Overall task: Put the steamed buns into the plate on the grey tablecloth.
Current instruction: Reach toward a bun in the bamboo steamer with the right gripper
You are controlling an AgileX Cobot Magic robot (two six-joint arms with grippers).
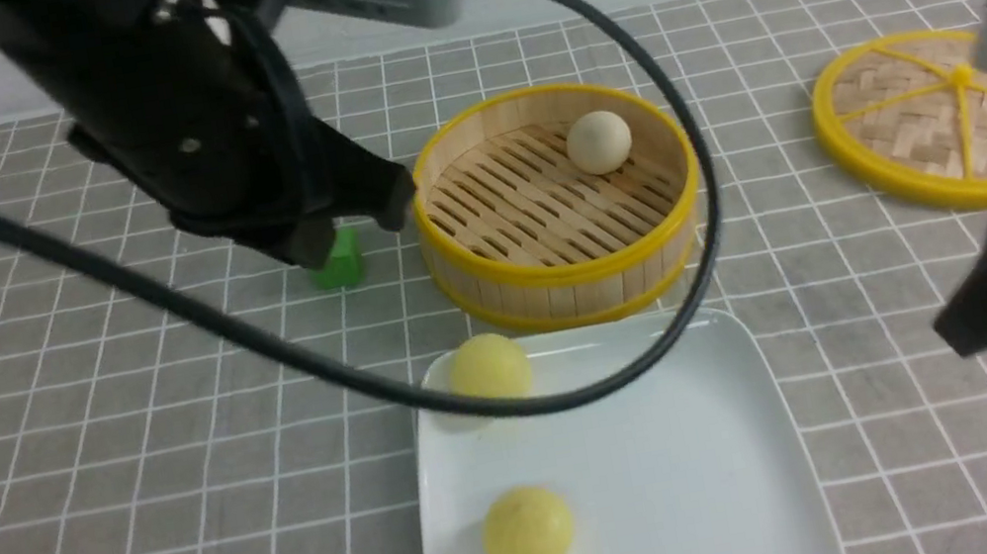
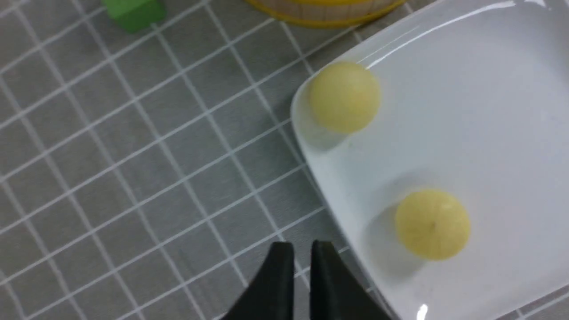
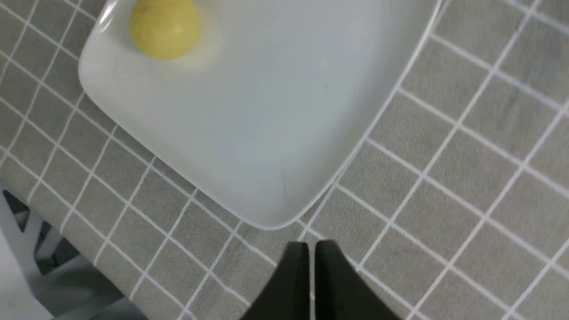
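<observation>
Two pale yellow steamed buns lie in the white square plate: one at its far left corner, the other nearer me. An off-white bun sits in the bamboo steamer. The grey tablecloth covers the table. In the left wrist view, my left gripper is shut and empty over the cloth just left of the plate, with both yellow buns in sight. My right gripper is shut and empty, off the plate's right corner.
A green cube stands left of the steamer, just under my left arm. The steamer's woven lid lies at the far right. A black cable hangs across the plate's far edge. The table's front edge shows in the right wrist view.
</observation>
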